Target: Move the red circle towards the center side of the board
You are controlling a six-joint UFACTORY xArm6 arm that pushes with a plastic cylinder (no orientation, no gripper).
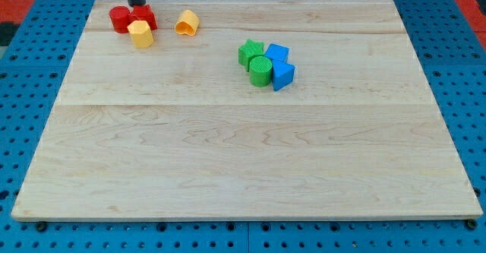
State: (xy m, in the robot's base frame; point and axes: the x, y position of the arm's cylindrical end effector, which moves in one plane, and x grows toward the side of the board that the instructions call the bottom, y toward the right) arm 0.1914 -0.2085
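Observation:
The red circle (119, 19) lies near the board's top-left corner. A second red block (144, 17), irregular in shape, touches it on its right. A yellow block (140, 34) touches both from below. My tip (137, 7) stands at the top edge of the second red block, just up and right of the red circle; I cannot tell whether it touches.
An orange-yellow block (186, 23) lies alone to the right of the red pair. Near the board's upper middle sits a cluster: a green block (250, 52), a green cylinder (260, 71) and two blue blocks (277, 54) (283, 74). The wooden board (243, 162) rests on a blue pegboard.

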